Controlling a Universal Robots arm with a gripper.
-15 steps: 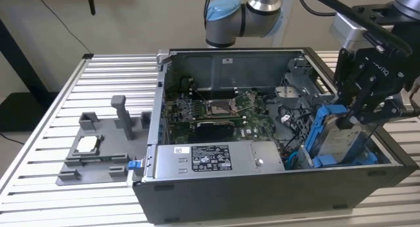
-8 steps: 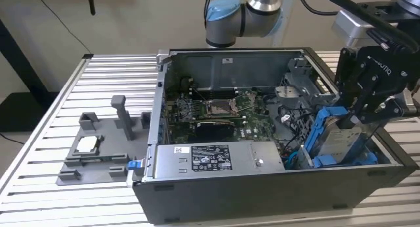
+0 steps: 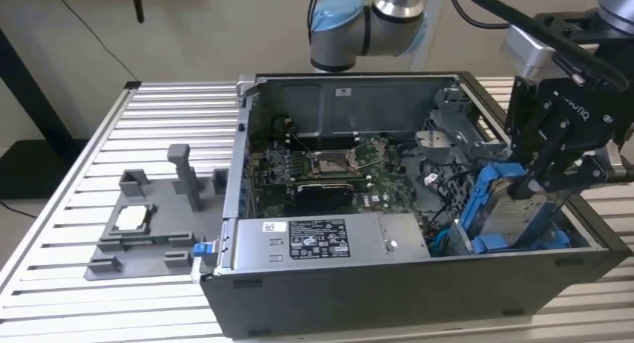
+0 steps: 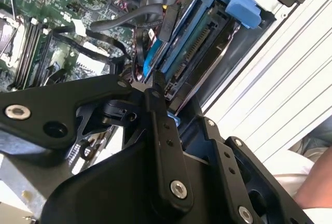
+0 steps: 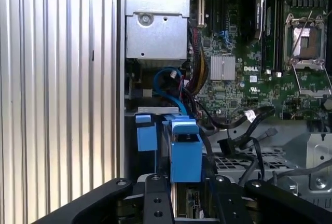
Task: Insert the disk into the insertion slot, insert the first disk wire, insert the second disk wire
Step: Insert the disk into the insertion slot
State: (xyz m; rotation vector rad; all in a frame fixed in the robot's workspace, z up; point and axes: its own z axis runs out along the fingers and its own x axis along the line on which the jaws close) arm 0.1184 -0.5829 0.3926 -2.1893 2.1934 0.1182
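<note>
In the exterior view the disk (image 3: 507,209), silver in a bright blue carrier, stands nearly upright at the near right corner of the open computer case. Its lower end sits in the insertion slot (image 3: 515,244), a grey bay with blue tabs. My gripper (image 3: 547,181) is shut on the disk's upper edge. In the second wrist view my black fingers (image 4: 155,99) clamp the disk (image 4: 189,47), whose connector edge faces outward. In the first wrist view the disk's blue carrier (image 5: 185,149) rises between the fingers (image 5: 155,193). Loose black wires (image 4: 132,16) with a connector hang beside the disk.
A long grey metal box with white stickers (image 3: 317,243) lies along the case's near side. The green motherboard (image 3: 327,165) fills the case floor. A grey fixture (image 3: 148,224) sits on the slatted table (image 3: 59,283) at the exterior view's left. A person's arm (image 4: 317,182) is beyond the case.
</note>
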